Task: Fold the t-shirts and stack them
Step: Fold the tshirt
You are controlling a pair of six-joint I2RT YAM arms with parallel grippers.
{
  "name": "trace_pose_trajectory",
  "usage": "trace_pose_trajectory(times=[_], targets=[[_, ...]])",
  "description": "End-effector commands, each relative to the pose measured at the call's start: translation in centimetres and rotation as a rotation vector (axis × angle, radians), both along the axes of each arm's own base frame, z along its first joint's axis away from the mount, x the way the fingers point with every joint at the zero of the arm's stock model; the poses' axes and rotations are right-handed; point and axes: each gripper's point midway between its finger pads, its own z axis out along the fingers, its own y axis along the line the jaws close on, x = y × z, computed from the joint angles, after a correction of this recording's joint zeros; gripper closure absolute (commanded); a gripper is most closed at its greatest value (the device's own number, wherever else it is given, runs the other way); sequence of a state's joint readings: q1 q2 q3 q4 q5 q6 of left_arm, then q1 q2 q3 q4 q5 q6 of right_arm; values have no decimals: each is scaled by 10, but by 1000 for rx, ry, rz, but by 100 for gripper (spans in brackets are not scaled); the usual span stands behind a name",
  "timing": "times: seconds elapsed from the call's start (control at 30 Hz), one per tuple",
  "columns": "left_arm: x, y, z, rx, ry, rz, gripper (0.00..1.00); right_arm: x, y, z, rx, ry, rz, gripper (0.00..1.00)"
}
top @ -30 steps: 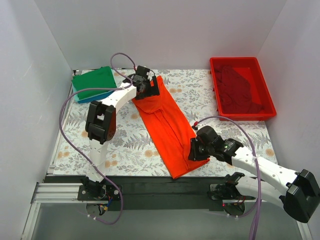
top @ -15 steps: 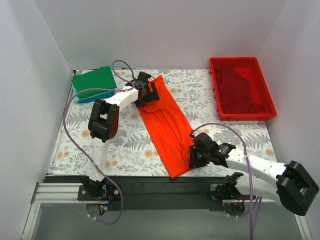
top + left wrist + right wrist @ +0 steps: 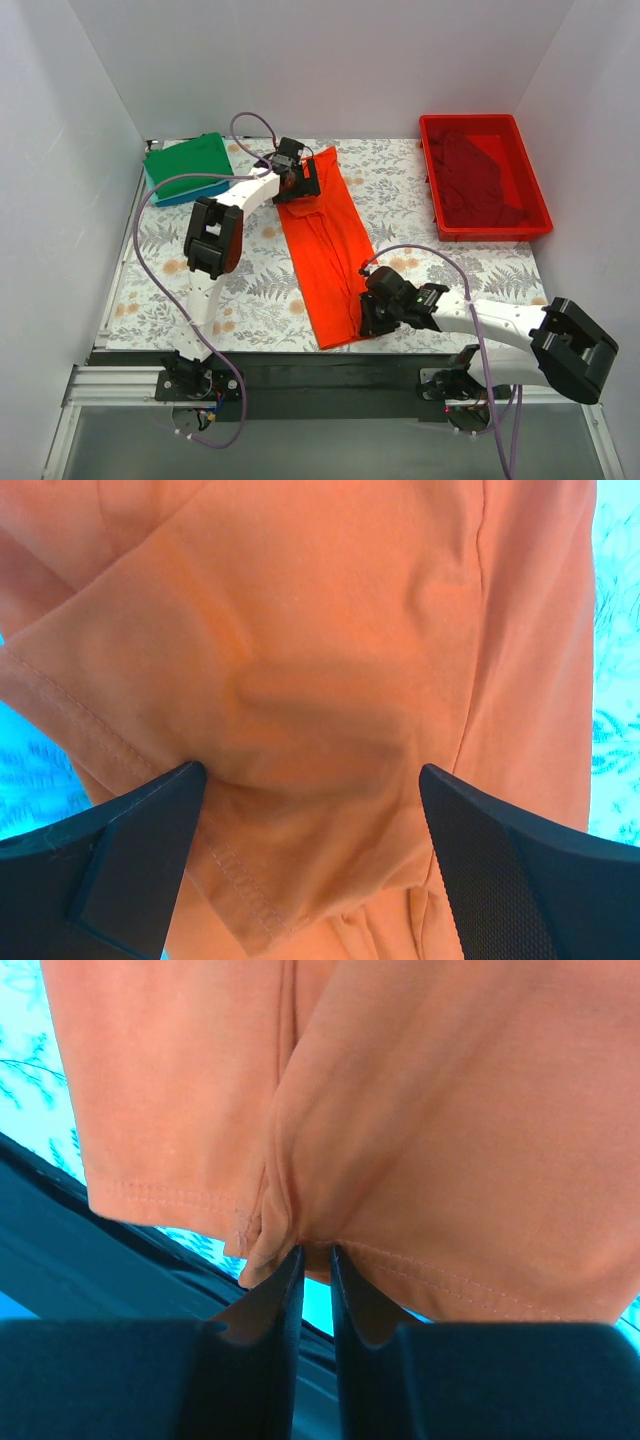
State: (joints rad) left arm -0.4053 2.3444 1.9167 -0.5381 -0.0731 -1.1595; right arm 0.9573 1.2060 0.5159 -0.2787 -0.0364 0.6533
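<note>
- The right fingers (image 3: pixel 283 1295) are closed to a narrow slit, and a bunched pinch of the hem of the orange-red t-shirt (image 3: pixel 325 240) is held between them at its near end.
- The left fingers (image 3: pixel 140 820) are spread wide at the far end of the same shirt; a raised wrinkle of cloth is seen between the 2 tips, and nothing is gripped.
- The orange-red t-shirt is laid out as 1 long folded strip on the patterned worktop (image 3: pixel 250 290), running from the far end towards the near edge.
- A folded green t-shirt (image 3: pixel 188 165) is stacked on a blue t-shirt (image 3: pixel 158 193), left of the strip's far end.
- A dark red t-shirt (image 3: pixel 480 175) is seen inside a red bin (image 3: pixel 470 120), well right of the strip.
</note>
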Motion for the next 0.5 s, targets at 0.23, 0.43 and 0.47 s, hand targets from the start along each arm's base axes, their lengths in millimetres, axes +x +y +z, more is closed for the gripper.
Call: trace_pose_trajectory(times=[0.23, 0.43, 0.47], targets=[[26, 19, -34, 76, 16, -96, 11, -4, 21, -2, -31, 42, 39, 78], [30, 6, -26, 24, -11, -164, 11, -4, 32, 1, -24, 41, 69, 78], [31, 3, -17, 11, -27, -173, 11, -4, 35, 4, -24, 36, 81, 78]])
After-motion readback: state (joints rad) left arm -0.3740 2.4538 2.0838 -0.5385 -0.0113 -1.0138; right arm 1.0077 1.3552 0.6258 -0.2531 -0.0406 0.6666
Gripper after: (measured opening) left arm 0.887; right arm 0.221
